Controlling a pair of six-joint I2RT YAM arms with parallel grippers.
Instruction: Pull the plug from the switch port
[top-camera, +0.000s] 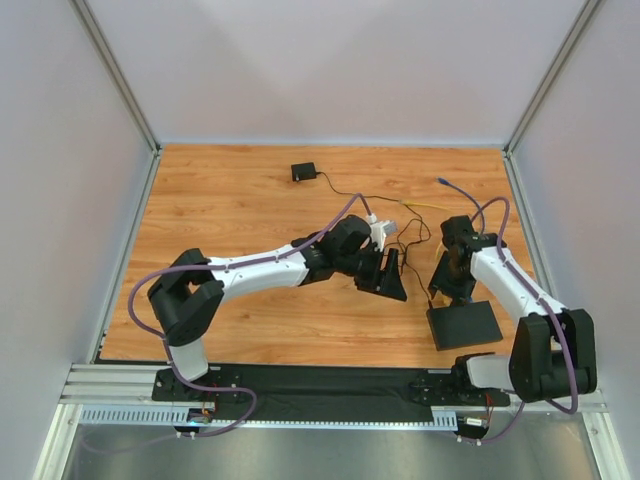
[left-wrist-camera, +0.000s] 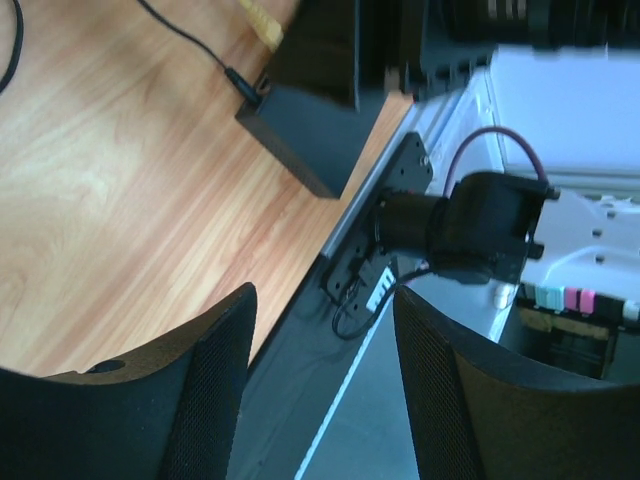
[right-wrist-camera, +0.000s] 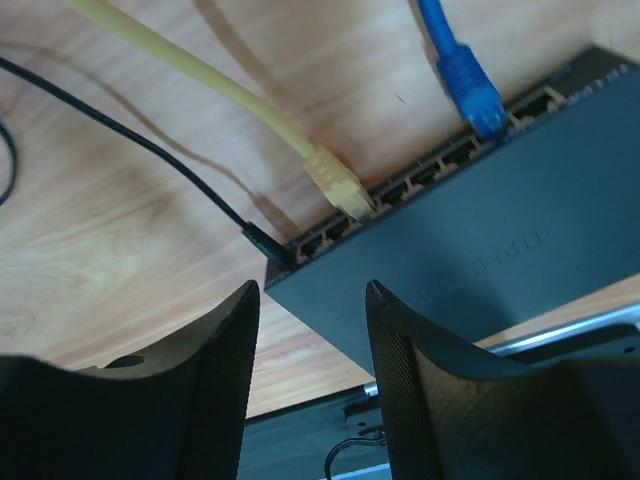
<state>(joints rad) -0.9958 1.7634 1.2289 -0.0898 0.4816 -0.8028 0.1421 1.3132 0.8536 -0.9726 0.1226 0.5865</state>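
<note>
The switch (right-wrist-camera: 510, 240) is a flat black box lying at the near right of the table (top-camera: 468, 325). Along its far edge runs a row of ports. A yellow plug (right-wrist-camera: 336, 186) sits in one port and a blue plug (right-wrist-camera: 471, 92) in another further along. A thin black cord's plug (right-wrist-camera: 262, 243) enters the corner. My right gripper (right-wrist-camera: 310, 345) hovers open just above that corner, nothing between its fingers. My left gripper (left-wrist-camera: 325, 345) hangs open and empty to the left of the switch (left-wrist-camera: 297, 135), over the middle of the table.
A small black adapter (top-camera: 303, 172) with a thin cord lies at the back of the wooden table (top-camera: 230, 200). Loose black and yellow cables (top-camera: 415, 215) loop between the two grippers. The black base rail (top-camera: 330, 385) runs along the near edge.
</note>
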